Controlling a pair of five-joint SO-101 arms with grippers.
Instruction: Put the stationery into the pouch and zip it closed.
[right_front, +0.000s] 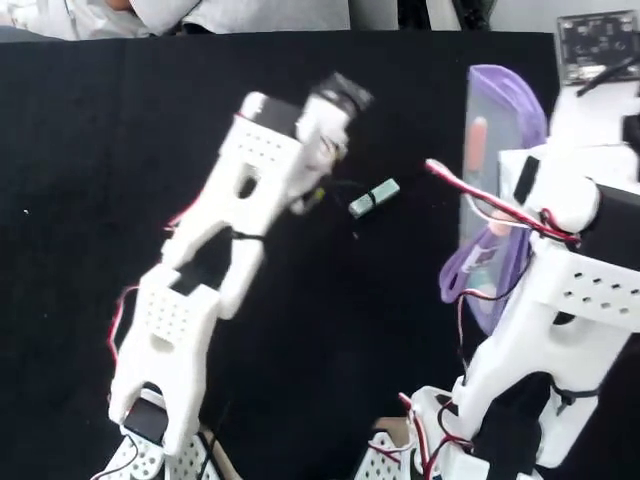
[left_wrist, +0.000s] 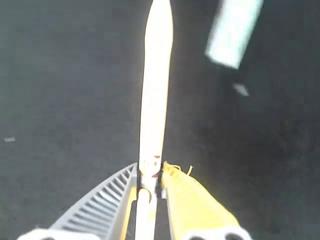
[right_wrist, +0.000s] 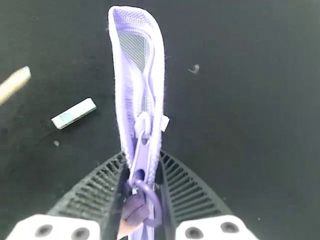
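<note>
the black table lies under everything. the left arm stretches from the near edge toward the table's middle, and the right arm stands by the near right corner. the purple pouch hangs from the right gripper above the table near the right edge, toward the far side. the right gripper is clamped narrow on its zip end, and the zip is open beyond the slider, showing the lining. the left gripper is pinched tight on a cream pen, which points straight out from the jaws above the table. a pale green eraser lies flat near the table's middle, between the left gripper and the pouch, touching neither.
</note>
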